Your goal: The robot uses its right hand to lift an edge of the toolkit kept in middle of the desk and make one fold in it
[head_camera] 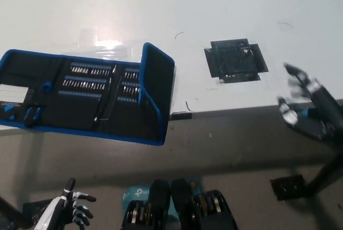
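Note:
The blue-edged black toolkit point(80, 96) lies opened out on the white desk point(177, 5) at the left, with rows of small bits inside. Its right end flap point(157, 80) stands folded up, tilted, held by nothing. My black right hand point(306, 106) is far to the right, over the desk's front edge, open with fingers spread and slightly blurred. My white left hand point(67, 207) rests low at the bottom left, below the desk, fingers loosely apart and holding nothing.
A black square patch point(236, 60) is taped to the desk right of the toolkit. The desk's front edge point(230, 111) runs across the middle. Below it is grey floor, with a small dark object point(288, 187) at the lower right.

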Robot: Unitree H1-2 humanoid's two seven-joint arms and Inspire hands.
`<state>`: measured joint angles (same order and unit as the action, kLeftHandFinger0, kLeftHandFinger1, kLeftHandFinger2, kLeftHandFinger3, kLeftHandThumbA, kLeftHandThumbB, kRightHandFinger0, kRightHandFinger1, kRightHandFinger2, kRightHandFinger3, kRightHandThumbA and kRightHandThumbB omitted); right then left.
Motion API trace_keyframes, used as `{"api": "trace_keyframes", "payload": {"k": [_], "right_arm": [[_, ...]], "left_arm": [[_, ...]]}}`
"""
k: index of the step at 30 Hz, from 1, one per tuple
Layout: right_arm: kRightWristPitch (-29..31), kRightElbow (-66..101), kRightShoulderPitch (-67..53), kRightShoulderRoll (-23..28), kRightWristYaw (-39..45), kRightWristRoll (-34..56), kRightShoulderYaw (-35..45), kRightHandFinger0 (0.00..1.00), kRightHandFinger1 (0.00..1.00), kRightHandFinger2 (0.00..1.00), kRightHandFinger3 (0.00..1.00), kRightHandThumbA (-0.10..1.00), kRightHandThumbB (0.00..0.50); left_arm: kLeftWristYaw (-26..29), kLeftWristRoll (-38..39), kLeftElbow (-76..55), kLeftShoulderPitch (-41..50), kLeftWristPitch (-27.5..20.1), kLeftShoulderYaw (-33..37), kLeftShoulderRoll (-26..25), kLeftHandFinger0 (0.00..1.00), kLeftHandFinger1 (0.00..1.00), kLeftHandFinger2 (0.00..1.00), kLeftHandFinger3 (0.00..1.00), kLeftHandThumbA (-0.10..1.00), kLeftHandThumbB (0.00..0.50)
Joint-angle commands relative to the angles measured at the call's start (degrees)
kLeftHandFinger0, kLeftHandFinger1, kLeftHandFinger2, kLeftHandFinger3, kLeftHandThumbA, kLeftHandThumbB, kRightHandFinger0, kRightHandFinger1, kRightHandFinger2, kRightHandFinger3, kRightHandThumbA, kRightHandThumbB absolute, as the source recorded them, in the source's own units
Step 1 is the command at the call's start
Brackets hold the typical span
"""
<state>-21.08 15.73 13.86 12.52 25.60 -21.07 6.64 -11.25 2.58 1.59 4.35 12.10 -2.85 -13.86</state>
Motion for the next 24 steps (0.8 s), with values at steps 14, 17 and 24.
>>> {"api": "trace_keyframes", "payload": {"k": [14, 17, 24], "right_arm": [[28.4, -19.1, -12.9, -5.2, -15.3, 14.3, 13.5, 0.34, 0.42, 0.64, 0.89, 0.03, 0.177], [29.9, -22.4, -13.1, -5.5, -16.0, 15.1, 14.0, 0.32, 0.38, 0.57, 0.82, 0.10, 0.190], [25.9, -28.2, -12.7, -6.7, -13.9, 22.3, 16.9, 0.19, 0.25, 0.41, 0.68, 0.08, 0.218]], "left_arm": [[0.4, -0.2, -1.1, 0.0, -1.3, -0.4, -0.8, 0.26, 0.26, 0.27, 0.45, 1.00, 0.500], [0.5, 0.0, -1.1, 0.1, -1.7, -0.6, -0.7, 0.24, 0.26, 0.27, 0.45, 1.00, 0.500], [0.5, -0.6, -0.6, -0.6, -1.9, -0.4, -1.1, 0.31, 0.27, 0.29, 0.45, 1.00, 0.500]]}}
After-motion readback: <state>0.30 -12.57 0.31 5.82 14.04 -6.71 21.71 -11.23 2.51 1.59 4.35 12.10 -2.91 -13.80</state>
